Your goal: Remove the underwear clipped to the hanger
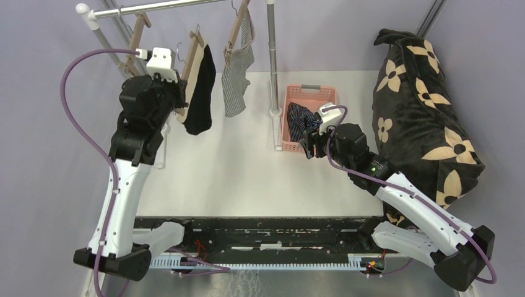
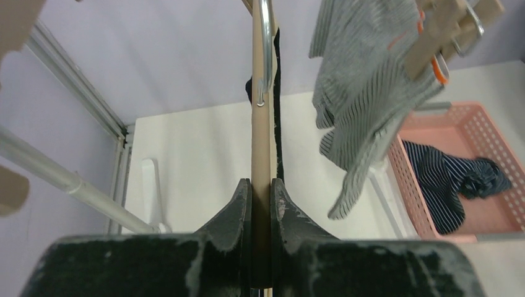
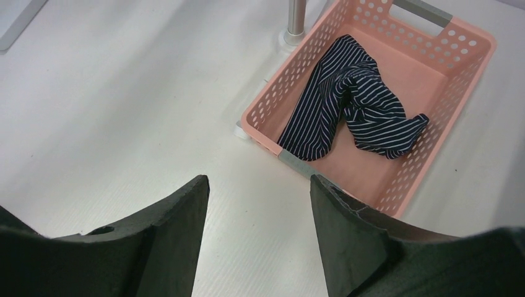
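Note:
Black briefs (image 1: 201, 93) hang from a wooden hanger (image 1: 192, 59) lifted off the rail. My left gripper (image 1: 179, 93) is shut on that hanger's wooden bar (image 2: 260, 154), with the black cloth (image 2: 278, 124) just behind it. Grey-and-white striped briefs (image 1: 238, 77) hang clipped to a second wooden hanger (image 1: 237, 28); they also show in the left wrist view (image 2: 365, 93). Navy striped briefs (image 3: 353, 102) lie in the pink basket (image 3: 433, 74). My right gripper (image 3: 259, 185) is open and empty above the table, just in front of the basket (image 1: 309, 93).
A metal clothes rail (image 1: 155, 7) with upright posts (image 1: 271, 55) stands at the back. A third, bare wooden hanger (image 1: 137, 40) hangs at the left. A large black cushion with tan flowers (image 1: 424, 111) lies at the right.

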Available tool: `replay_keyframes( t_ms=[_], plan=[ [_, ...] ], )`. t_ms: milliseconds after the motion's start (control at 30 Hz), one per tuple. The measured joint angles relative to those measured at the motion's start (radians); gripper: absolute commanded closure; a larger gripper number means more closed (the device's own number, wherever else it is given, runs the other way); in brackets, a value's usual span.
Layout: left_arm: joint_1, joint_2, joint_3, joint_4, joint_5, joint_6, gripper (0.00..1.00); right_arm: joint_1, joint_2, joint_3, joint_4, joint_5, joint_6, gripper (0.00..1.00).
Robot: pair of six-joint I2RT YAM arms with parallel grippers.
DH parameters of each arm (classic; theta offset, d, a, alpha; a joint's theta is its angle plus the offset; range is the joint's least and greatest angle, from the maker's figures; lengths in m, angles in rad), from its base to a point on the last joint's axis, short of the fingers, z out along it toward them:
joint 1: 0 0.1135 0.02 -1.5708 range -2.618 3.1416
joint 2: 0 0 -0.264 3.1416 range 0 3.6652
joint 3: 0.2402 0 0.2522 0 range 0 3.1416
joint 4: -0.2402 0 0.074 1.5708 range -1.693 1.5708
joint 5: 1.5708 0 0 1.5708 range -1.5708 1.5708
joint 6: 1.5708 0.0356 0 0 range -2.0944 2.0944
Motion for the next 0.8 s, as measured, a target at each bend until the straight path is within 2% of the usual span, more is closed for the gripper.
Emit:
replay_keyframes(
  t_ms=[167,367,500,633,800],
  plan=[
    [0.0,-0.178,-0.086,-0.143,0.071,0.0,0.97,0.0,0.004,0.0,0.027,-0.058,0.026,0.3],
    [0.0,-0.539,-0.225,-0.396,0.147,-0.009,0.97,0.0,0.055,0.011,0.071,-0.187,0.05,0.28],
    [0.0,-0.765,-0.262,-0.459,0.252,-0.08,0.97,0.0,0.12,0.069,0.064,-0.293,0.045,0.26],
    [0.0,-0.845,-0.337,-0.451,0.461,-0.167,0.97,0.0,0.161,0.161,0.054,-0.391,0.032,0.21],
    [0.0,-0.864,-0.506,-0.441,0.609,-0.232,0.97,0.0,0.148,0.254,0.029,-0.474,0.008,0.16]
  ],
)
